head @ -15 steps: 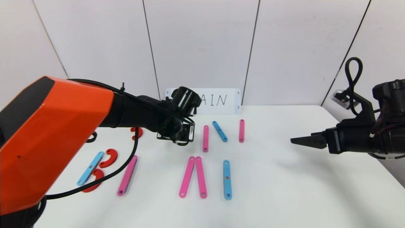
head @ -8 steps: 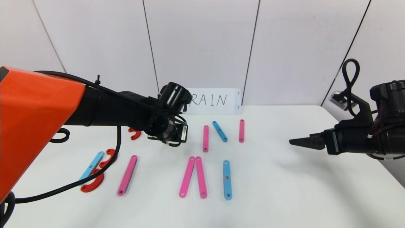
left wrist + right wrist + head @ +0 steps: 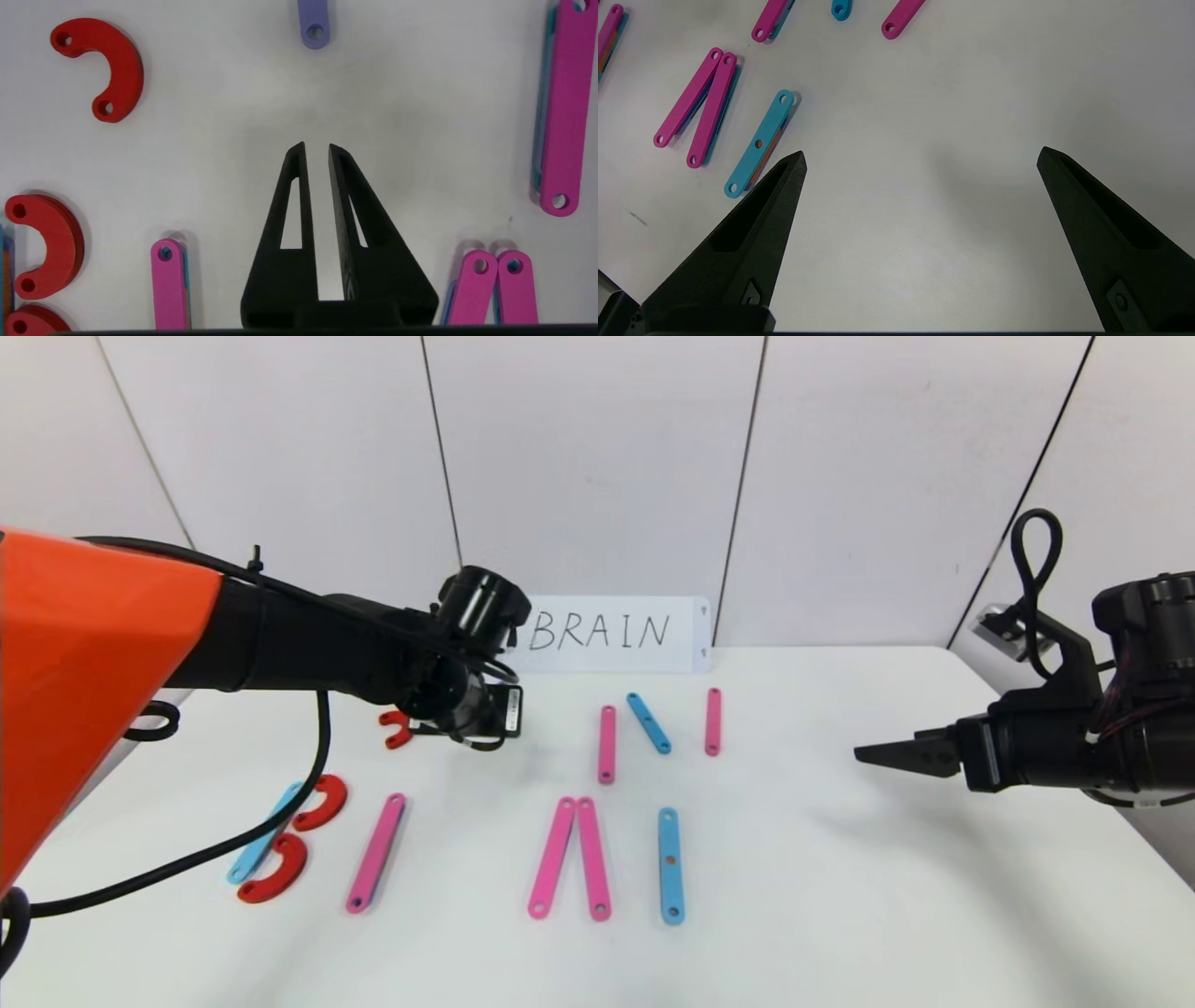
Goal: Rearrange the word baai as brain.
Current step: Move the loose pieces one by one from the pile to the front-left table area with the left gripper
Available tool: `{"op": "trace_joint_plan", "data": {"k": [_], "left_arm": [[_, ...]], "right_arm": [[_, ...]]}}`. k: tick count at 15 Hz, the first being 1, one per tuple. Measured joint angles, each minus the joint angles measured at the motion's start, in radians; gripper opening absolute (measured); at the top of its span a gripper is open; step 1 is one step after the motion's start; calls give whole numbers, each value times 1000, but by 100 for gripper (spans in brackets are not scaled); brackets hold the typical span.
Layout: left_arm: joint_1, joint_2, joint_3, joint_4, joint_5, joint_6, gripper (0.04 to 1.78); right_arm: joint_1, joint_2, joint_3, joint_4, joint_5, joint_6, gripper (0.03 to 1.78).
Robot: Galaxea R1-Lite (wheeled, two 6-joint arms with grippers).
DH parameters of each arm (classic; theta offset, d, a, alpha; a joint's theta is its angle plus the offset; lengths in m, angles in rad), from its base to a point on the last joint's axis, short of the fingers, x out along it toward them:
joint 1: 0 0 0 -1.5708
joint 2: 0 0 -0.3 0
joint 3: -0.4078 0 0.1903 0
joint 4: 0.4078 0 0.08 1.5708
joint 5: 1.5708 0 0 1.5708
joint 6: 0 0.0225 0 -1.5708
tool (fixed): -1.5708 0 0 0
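Flat holed plastic letter pieces lie on the white table (image 3: 840,896). At 9 o'clock: a blue strip (image 3: 266,833) touching two red arcs (image 3: 322,803), forming a B. A pink strip (image 3: 376,851) lies just right of it, a loose red arc (image 3: 397,729) at 11 o'clock. Centre: two pink strips (image 3: 569,857) joined at top, then an upright blue strip (image 3: 670,865). At 12 o'clock: pink, slanted blue (image 3: 648,722), pink, shaping an N.
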Motion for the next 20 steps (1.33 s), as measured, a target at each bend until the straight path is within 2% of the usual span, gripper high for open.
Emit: {"op": "trace_joint_plan", "data": {"k": [2, 5, 8, 9, 11, 16, 20], "left_arm": [[40, -1, -6, -1, 1, 0, 54], [113, 7, -32, -1, -1, -5, 113], [176, 52, -89, 8, 0, -22, 153], [191, 69, -106, 11, 0, -23, 161], [212, 105, -137, 13, 0, -25, 170], [233, 190, -185, 19, 0, -82, 171], [234, 224, -236, 88, -1, -163, 171]], "right_arm": [[1, 0, 0, 0, 0, 0, 174], [2, 0, 0, 0, 0, 0, 174], [1, 1, 0, 0, 0, 0, 174], [1, 1, 0, 0, 0, 0, 174], [1, 1, 0, 0, -1, 0, 174], [1, -2, 4, -1, 1, 0, 174], [1, -4, 5, -2, 1, 0, 174]]}}
